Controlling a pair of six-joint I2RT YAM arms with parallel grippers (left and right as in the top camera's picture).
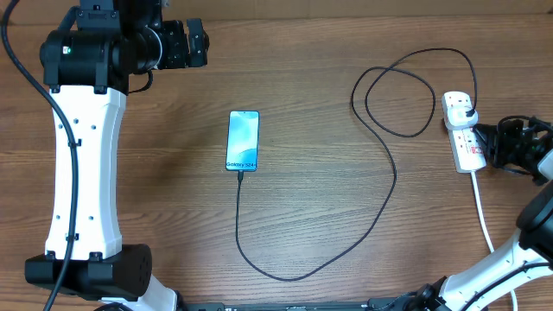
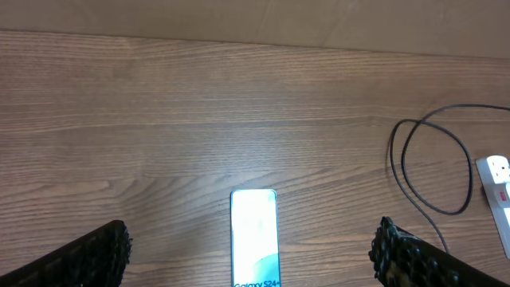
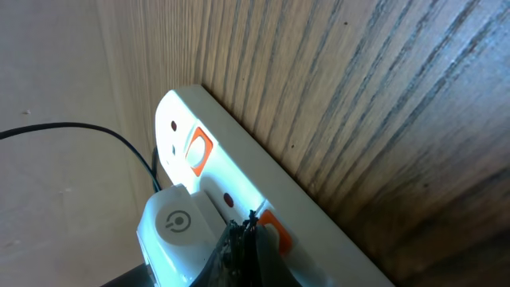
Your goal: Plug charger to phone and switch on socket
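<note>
The phone [image 1: 243, 141] lies flat in the middle of the bench [image 1: 328, 52], with its blue screen facing up. The charger [image 1: 238, 212] is a thin black cable, and its tip sits at the phone's bottom edge. From there it curves far away from the phone and makes a loop. It ends at a plug head [image 1: 467, 110] stuck in the socket [image 1: 469, 149].

The socket is a white strip well apart from the phone, on the right arm's side. The right gripper [image 3: 243, 237] is there too. Its jaws are together, and the dark tip is down on the strip just beside an orange-red switch [image 3: 275, 229]. I cannot tell if it pushes the switch.

The left gripper [image 1: 199, 43] hangs on the other side of the phone, well apart from it. Its jaws are wide apart, and its fingers [image 2: 92, 259] hold nothing.
</note>
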